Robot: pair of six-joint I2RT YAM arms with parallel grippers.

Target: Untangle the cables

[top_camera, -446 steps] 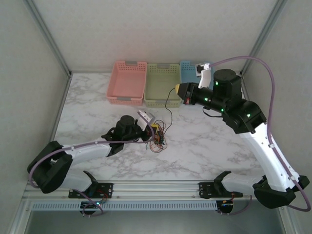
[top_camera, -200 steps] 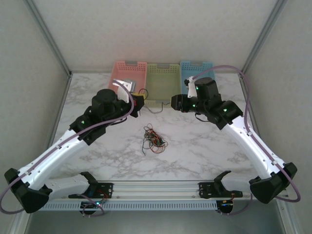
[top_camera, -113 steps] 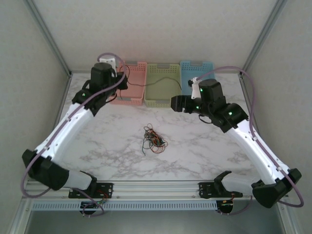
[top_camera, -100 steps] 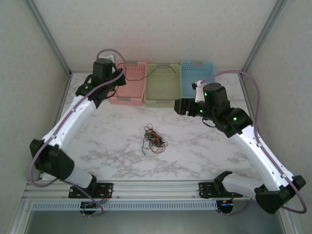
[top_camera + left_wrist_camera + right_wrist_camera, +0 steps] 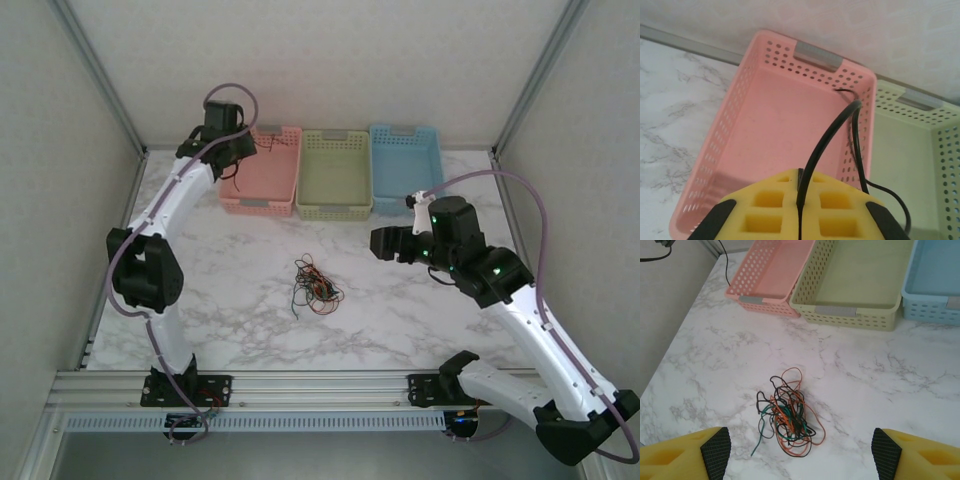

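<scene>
A: The left arm point(image 5: 178, 195) is seen bent at the elbow, reaching far to the back-left corner of the desk point(image 5: 220, 320), with its wrist raised over the pink basket point(image 5: 785, 130).

B: And the left end effector point(image 5: 800, 197) is pressed almost closed. A black cable point(image 5: 827, 137) is pinched in the seam between the yellow fingers point(image 5: 765, 205).

A: From the wrist view, that cable is seen rising out of the grip and arcing across the pink basket. It meets the basket's right wall near the far corner, then doubles back down beside the green basket point(image 5: 847, 312). Its end is seen in the pink basket's far right corner.

B: Over to the right arm point(image 5: 530, 320): it is bent at the elbow, and the forearm is angled in toward the middle of the desk.

A: The right end effector point(image 5: 801, 447) is spread wide, with one yellow fingertip at each lower corner of its wrist view. Nothing is held or touched, and it is hung above the marble.

B: The tangle of cables point(image 5: 789, 416) is left lying on the desk, in front of the baskets and well apart from them. Black, green, red and orange strands are knotted into a single clump.

A: In the top view, that clump is placed to the left of the right end effector. The blue basket point(image 5: 932, 310) is lined up at the back, touching the green one.
</scene>
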